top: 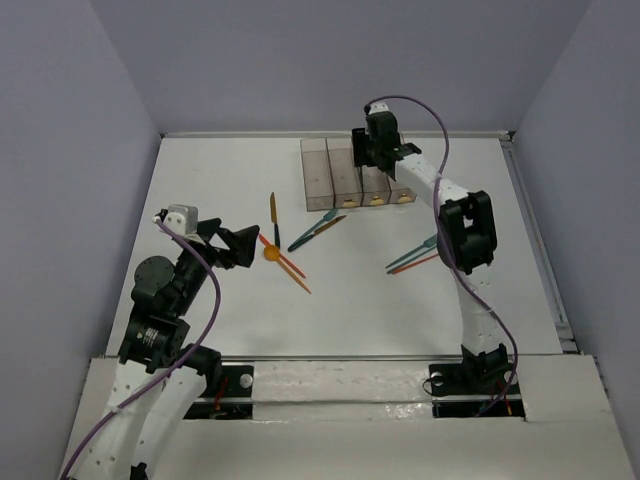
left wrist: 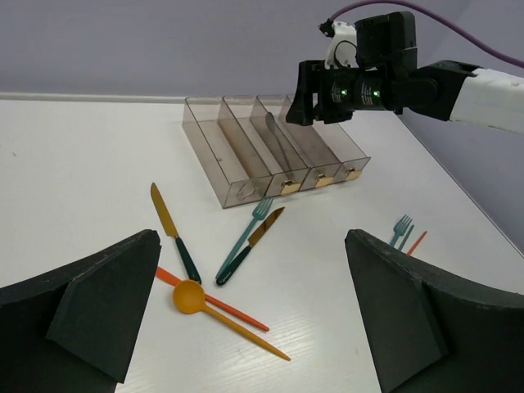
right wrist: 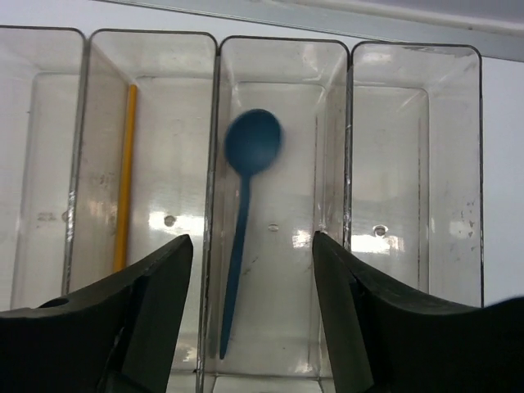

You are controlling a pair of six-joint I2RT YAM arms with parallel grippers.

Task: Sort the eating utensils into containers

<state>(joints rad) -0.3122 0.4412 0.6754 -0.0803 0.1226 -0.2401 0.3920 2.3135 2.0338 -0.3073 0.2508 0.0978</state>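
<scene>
dark fingers of the right gripper stand apart, nothing between them, hovering low over the row of four clear smoky plastic bins. a blue plastic spoon lies loose in the third bin from the left, and a thin orange utensil lies in the second. the left gripper is spread wide and empty too, above the white table, where an orange plastic spoon and a teal plastic fork lie crossed with others. danger now, i'd say: a finger clipping a bin wall on the lift and shoving the whole row, or a pinch into that tangle catching two pieces.
</scene>
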